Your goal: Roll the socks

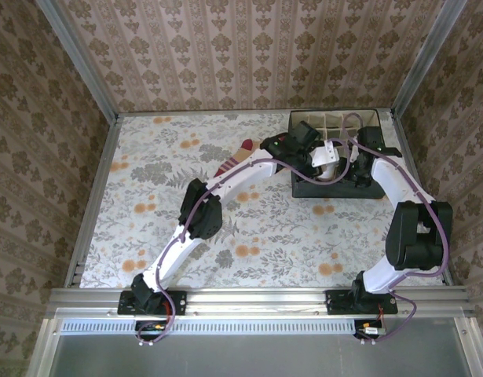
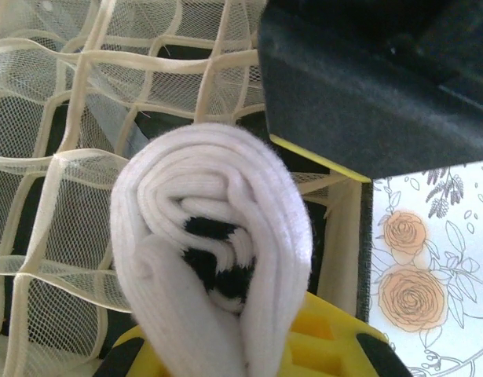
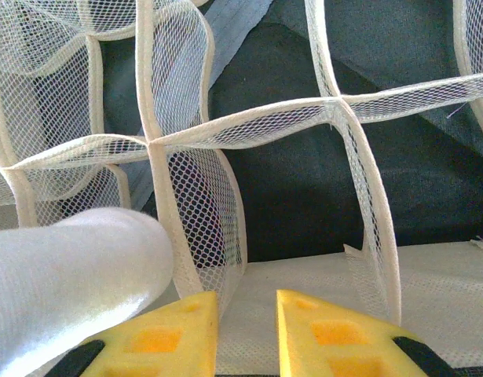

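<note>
From above, your two arms meet over the dark fabric organiser box (image 1: pixel 335 192) at the far right of the floral-clothed desk (image 1: pixel 170 181). The left claw (image 1: pixel 310 157) reaches across from the left and the right claw (image 1: pixel 353 169) comes in from the near right. The cream-white sock (image 1: pixel 327 169), a pale bundle, sits between them over the box. The tan sock (image 1: pixel 239 157), flat fabric with maroon-and-white striped cuff, lies unrolled on the desk just left of the box, so half the job looks outstanding.

On your left wrist camera, the cream-white sock (image 2: pixel 217 236) is ribbed fabric wound into a tight roll, dark cuff stripes tucked at its core. The left claw (image 2: pixel 241 355) is clamped on it, yellow fingers on either side. That squeeze is likely what keeps the roll from springing open. It hangs above the cream mesh dividers (image 2: pixel 68 157), near the box's left-hand wall, with desk cloth (image 2: pixel 429 267) beyond.

On your right wrist camera, the right claw (image 3: pixel 247 330) shows a narrow gap between its yellow tips with nothing plainly in it. One mesh wall (image 3: pixel 202 204) runs down toward that gap, and you cannot tell whether it is pinched. It may be there to steady a cell for the sock (image 3: pixel 68 275), which is just left of the tips.
</note>
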You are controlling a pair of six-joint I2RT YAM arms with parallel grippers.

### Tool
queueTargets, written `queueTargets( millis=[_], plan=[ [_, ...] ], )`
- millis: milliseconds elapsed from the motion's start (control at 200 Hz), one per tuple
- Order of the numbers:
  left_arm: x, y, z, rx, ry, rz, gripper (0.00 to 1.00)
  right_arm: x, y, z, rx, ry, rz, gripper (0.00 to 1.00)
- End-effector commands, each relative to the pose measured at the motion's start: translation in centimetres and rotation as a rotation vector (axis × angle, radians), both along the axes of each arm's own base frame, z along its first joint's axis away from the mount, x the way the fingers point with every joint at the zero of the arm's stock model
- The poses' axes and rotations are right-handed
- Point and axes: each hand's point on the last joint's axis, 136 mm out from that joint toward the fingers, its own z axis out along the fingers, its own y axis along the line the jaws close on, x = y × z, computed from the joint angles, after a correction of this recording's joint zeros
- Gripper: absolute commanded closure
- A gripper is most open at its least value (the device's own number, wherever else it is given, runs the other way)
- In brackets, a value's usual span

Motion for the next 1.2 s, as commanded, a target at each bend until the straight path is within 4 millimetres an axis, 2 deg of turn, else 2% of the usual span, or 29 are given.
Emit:
queueTargets(
  millis=[0, 275, 610, 680, 755, 840, 905, 1035, 1195],
  plan=[
    [-0.8, 0.5, 1.1, 0.032, -0.026, -0.025, 1.0, -1.1, 0.0, -1.2, 0.025, 0.03, -0.008, 0.74],
    [-0.4, 1.5, -2.4, 0.137, -0.02, 0.012, 1.0, -0.7, 0.3, -1.4, 0.056, 0.009, -0.013, 0.75],
    [1.4, -0.9, -6.7, 0.102, -0.03, 0.032, 1.0, -0.8, 1.0, -2.2, 0.1, 0.011, -0.008, 0.75],
    [1.4, -1.0, -7.8, 0.106, -0.012, 0.035, 0.84, -0.8, 1.0, -2.2, 0.099, 0.008, -0.005, 0.76],
    [1.3, -0.9, -8.5, 0.116, -0.001, 0.034, 0.73, -0.8, 1.0, -2.1, 0.093, 0.006, -0.002, 0.76],
    [1.3, -0.9, -8.2, 0.113, -0.008, 0.036, 0.54, -0.7, 0.8, -2.1, 0.088, 0.004, -0.004, 0.76],
    [1.5, -1.0, -7.5, 0.105, -0.022, 0.034, 0.44, -0.6, 0.8, -2.0, 0.085, 0.002, -0.006, 0.76],
    [1.8, -1.2, -4.6, 0.059, -0.057, 0.029, 0.34, -0.2, 0.6, -1.7, 0.078, -0.006, -0.007, 0.76],
    [1.8, -1.7, 0.3, -0.033, -0.103, 0.009, 0.27, 0.2, 0.3, -1.3, 0.072, -0.009, -0.01, 0.76]
  ],
)
